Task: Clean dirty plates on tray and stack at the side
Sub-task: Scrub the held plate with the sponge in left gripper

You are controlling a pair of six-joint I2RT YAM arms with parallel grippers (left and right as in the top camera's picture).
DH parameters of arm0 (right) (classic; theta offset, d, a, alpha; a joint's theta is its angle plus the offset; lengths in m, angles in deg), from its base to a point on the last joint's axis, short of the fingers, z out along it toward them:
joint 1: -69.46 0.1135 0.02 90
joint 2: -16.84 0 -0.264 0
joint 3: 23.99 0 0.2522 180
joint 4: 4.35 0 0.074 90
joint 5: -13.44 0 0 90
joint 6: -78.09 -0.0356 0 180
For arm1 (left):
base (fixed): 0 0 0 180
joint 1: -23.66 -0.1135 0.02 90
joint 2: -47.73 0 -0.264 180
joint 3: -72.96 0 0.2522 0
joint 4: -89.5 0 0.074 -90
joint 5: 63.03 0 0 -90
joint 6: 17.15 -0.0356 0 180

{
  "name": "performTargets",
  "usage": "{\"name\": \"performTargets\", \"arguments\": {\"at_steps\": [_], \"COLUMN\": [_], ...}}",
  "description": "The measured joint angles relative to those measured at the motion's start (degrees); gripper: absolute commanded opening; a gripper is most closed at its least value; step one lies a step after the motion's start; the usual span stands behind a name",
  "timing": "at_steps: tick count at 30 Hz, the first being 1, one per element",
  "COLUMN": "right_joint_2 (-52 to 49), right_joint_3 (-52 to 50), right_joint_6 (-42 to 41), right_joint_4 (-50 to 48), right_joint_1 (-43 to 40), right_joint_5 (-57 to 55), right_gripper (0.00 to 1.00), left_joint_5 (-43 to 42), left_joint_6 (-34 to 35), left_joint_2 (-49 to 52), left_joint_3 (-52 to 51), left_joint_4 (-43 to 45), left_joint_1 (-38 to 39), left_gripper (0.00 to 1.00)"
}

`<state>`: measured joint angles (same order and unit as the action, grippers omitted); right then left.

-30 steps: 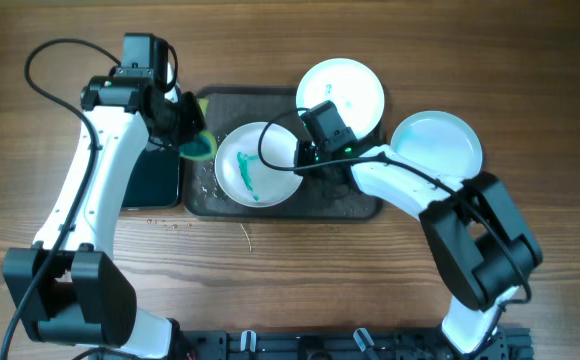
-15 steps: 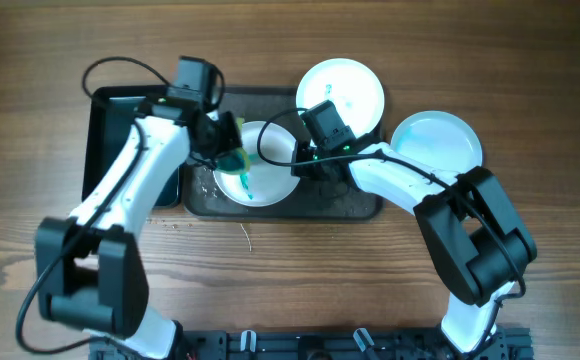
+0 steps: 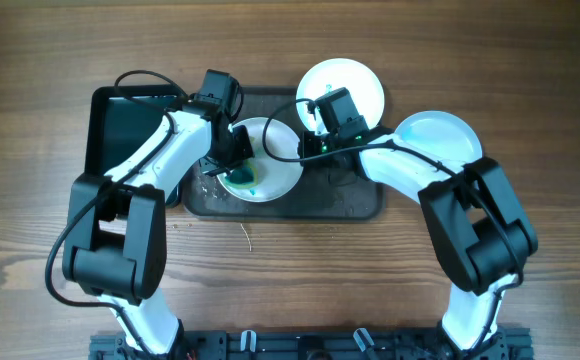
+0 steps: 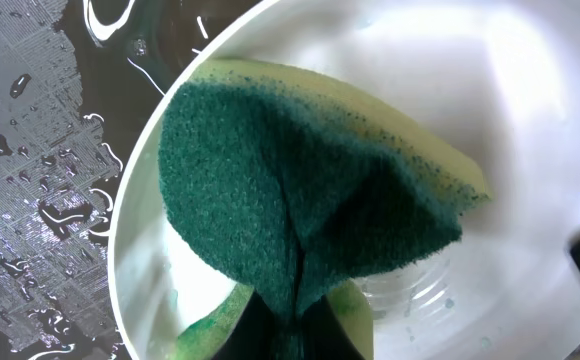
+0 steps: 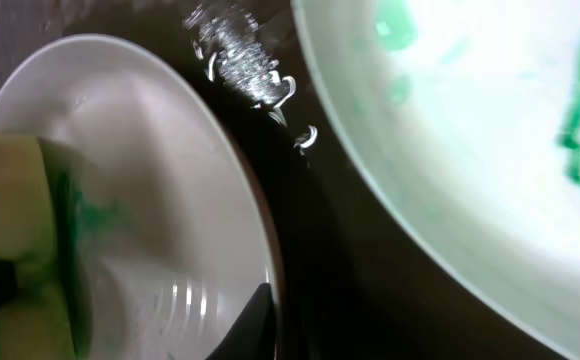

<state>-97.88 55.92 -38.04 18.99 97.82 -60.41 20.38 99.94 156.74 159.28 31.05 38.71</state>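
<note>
Left wrist view: the left gripper (image 4: 288, 330) is seen clamped narrow on a folded green-and-yellow sponge (image 4: 300, 190), which is pressed into the centre plate (image 4: 470, 90) directly beneath it. The wet tray (image 4: 30, 150) is seen just past that plate's rim. In the right wrist view, the right gripper (image 5: 258, 322) is closed narrow on the rim of the same plate, across from the sponge. Just beyond this gripper a smeared plate (image 5: 470, 150) is shown, streaked with teal; from overhead it is seen lying over the tray's far right corner. Farther to that gripper's right, a third plate (image 3: 435, 142) is set on the table (image 3: 530, 60), off the tray. A black tub (image 3: 120, 130) is seen on the left gripper's outer side, beside the tray.
</note>
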Motion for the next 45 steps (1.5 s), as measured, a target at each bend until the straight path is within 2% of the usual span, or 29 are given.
{"name": "performTargets", "arguments": {"at_steps": [6,11,14,16,19,23,27,29,33,36,38,41,45], "right_joint_2": [-1.9,-2.0,-2.0,-2.1,-2.1,-2.1,-2.1,-2.2,-2.2,-2.2,-2.2,-2.2,-2.2], "right_joint_3": [0.9,0.9,0.9,1.0,1.1,1.1,1.1,1.1,1.2,1.3,1.5,1.5,1.6], "right_joint_6": [0.9,0.9,0.9,0.9,0.7,0.7,0.7,0.7,0.7,0.4,-0.5,-1.5,-2.1], "right_joint_4": [-1.5,-1.3,-1.0,-0.8,-0.4,-0.4,0.0,0.2,0.4,1.4,2.1,2.2,2.4], "right_joint_1": [-0.1,-0.2,-0.2,-0.2,-0.1,-0.1,0.4,0.6,0.6,0.3,0.1,0.1,0.1], "right_joint_5": [4.0,5.1,5.7,6.1,6.4,6.6,7.2,7.5,7.8,8.6,8.8,8.9,8.9], "right_gripper": [0.04,0.04,0.04,0.04,0.04,0.04,0.04,0.04,0.04,0.04,0.04,0.04,0.04], "left_joint_5": [-0.8,-10.0,-13.9,-14.1,-4.2,13.0,17.2,14.5,1.9,-6.5,-8.2,-2.1,13.7], "left_joint_6": [-1.1,-9.7,-13.4,-12.9,-5.6,4.6,7.6,5.4,-5.1,-10.8,-11.5,-7.1,3.4], "left_joint_2": [0.7,0.7,0.7,0.7,0.7,0.7,0.7,0.7,0.7,0.7,0.7,0.7,0.7], "left_joint_3": [-0.2,-0.9,-1.1,-1.1,-1.1,-1.0,-0.8,-0.8,-0.8,-1.0,-1.0,-1.0,-0.9], "left_joint_4": [-1.0,-0.9,2.4,6.3,9.1,5.9,-3.2,-5.4,-5.6,-3.1,-0.3,1.7,-1.4], "left_joint_1": [0.0,0.9,2.4,2.9,2.7,2.5,2.5,2.4,1.1,1.1,1.2,1.7,2.6], "left_gripper": [0.04,0.04,0.04,0.04,0.04,0.04,0.04,0.04,0.04,0.04,0.04,0.04,0.04]}}
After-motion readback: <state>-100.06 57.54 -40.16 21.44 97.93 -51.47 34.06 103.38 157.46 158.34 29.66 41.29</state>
